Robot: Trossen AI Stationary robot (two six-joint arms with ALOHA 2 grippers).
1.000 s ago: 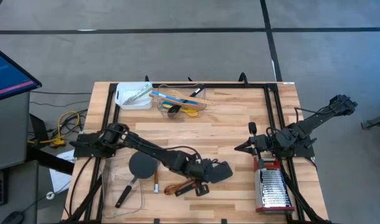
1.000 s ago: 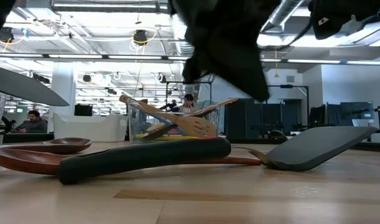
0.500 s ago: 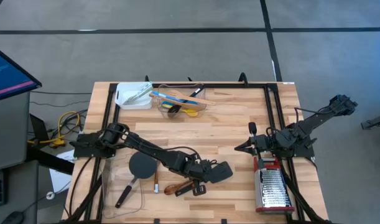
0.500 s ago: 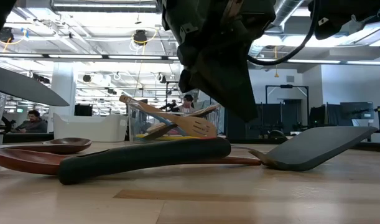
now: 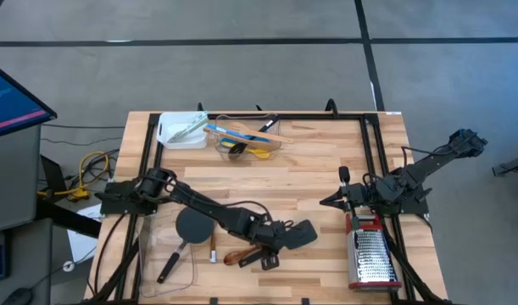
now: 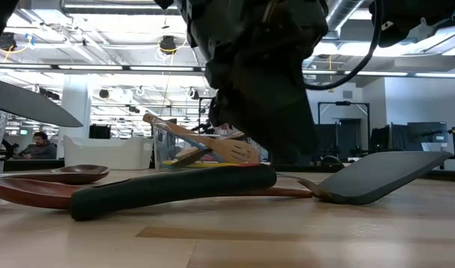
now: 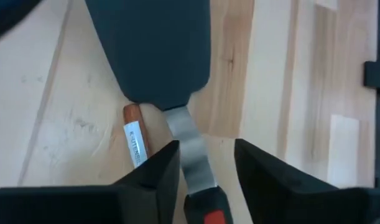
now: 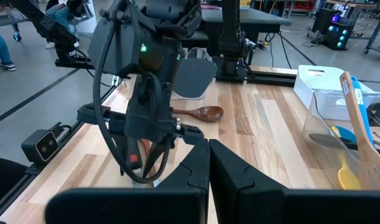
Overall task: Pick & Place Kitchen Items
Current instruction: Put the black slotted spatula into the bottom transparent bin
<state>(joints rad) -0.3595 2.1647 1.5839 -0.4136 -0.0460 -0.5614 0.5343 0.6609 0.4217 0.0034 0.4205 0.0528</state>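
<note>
Two clear tubs (image 5: 246,135), one grater (image 5: 370,254)

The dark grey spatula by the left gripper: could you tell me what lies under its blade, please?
A wooden handle with a white label ends just short of the dark grey spatula blade's edge. The blade doesn't cover its far end. The left gripper, open, straddles the spatula's metal neck.

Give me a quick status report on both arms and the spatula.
Left gripper open, straddling the metal neck of the dark grey spatula lying on the wooden table. Right gripper shut, idle beside steel box grater. Orange-handled utensil alongside.
</note>
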